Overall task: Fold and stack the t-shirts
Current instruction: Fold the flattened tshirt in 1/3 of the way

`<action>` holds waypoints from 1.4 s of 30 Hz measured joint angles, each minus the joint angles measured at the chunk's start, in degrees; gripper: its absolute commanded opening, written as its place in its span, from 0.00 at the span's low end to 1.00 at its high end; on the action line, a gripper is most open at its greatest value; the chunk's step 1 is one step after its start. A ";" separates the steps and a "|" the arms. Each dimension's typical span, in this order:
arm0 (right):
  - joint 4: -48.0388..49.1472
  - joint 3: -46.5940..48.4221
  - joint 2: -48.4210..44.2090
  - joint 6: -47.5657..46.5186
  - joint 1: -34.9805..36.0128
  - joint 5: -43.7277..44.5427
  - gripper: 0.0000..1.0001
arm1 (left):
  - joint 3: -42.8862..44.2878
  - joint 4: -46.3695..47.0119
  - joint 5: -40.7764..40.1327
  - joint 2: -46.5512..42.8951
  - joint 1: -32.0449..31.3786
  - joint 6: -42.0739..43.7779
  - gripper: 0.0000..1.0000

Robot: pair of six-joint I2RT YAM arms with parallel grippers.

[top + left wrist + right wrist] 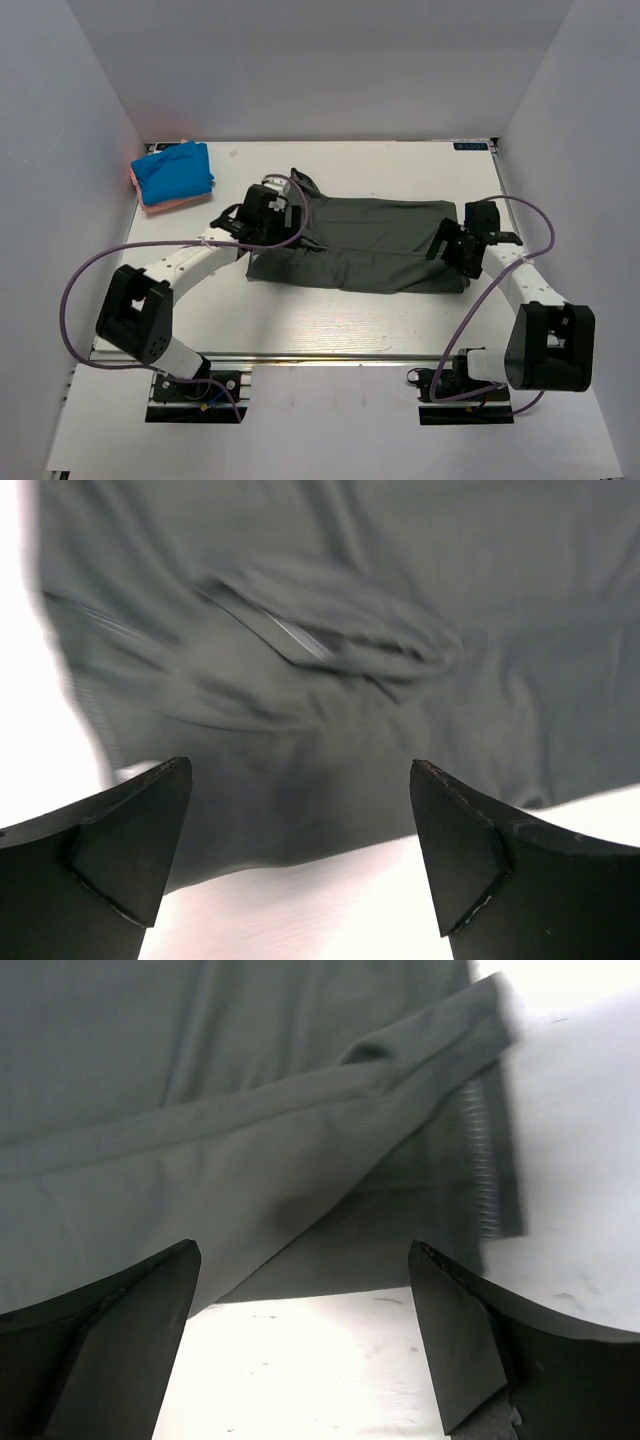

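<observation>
From above, the dark tee (pixel 370 245) lies flat between my left pincer (pixel 268 222) and right pincer (pixel 455 248). The blue tee (pixel 172 170) sits on the pink tee (pixel 165 204), well off beyond my left pincer.

Left wrist: fingers spread, empty, cloth just ahead.

Right wrist: spread, empty, hem corner ahead.

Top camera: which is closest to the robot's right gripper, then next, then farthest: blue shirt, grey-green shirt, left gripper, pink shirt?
From the right gripper:
1. grey-green shirt, right by it.
2. left gripper, at the shirt's other end.
3. blue shirt and pink shirt, stacked in the far-left corner; too close to call.
</observation>
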 measured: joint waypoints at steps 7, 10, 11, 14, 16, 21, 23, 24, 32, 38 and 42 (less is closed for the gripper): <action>5.66 -2.19 4.83 0.44 0.04 -4.83 0.90 | -6.56 4.39 6.99 7.28 -0.11 -3.02 1.00; 6.73 -3.63 7.39 1.53 -0.52 -4.09 0.90 | -8.74 5.42 6.80 7.32 -0.04 -4.09 1.00; 7.04 -4.20 7.93 1.79 -1.03 -3.87 0.90 | -9.42 5.79 6.23 6.93 -0.04 -4.46 1.00; 9.22 -5.01 7.61 3.17 -2.56 -3.56 0.89 | -12.70 7.58 4.24 4.44 -0.04 -5.81 1.00; 10.82 -6.80 6.16 4.11 -3.02 -3.54 0.89 | -15.78 7.78 2.78 1.36 0.13 -6.80 1.00; 16.17 -12.98 0.72 5.46 -3.63 -4.07 0.86 | -22.38 3.37 1.03 -7.52 0.44 -9.09 1.00; 17.53 -15.67 -2.78 6.16 -3.69 -4.42 0.85 | -23.82 0.94 0.68 -10.34 0.44 -9.62 1.00; 17.35 -17.27 -5.09 6.32 -3.69 -4.81 0.85 | -24.24 -0.13 0.48 -11.61 0.44 -9.79 1.00; 2.89 -20.33 -18.62 6.08 -3.67 -6.21 0.90 | -21.35 -3.23 1.20 -17.05 0.02 -9.62 1.00; -1.07 -16.28 -23.63 3.96 -3.65 -7.69 0.90 | -14.95 0.24 5.09 -15.15 -0.09 -7.06 1.00; -1.16 -14.01 -24.35 2.99 -3.67 -8.22 0.90 | -11.28 2.86 9.29 -7.89 -0.11 -5.84 1.00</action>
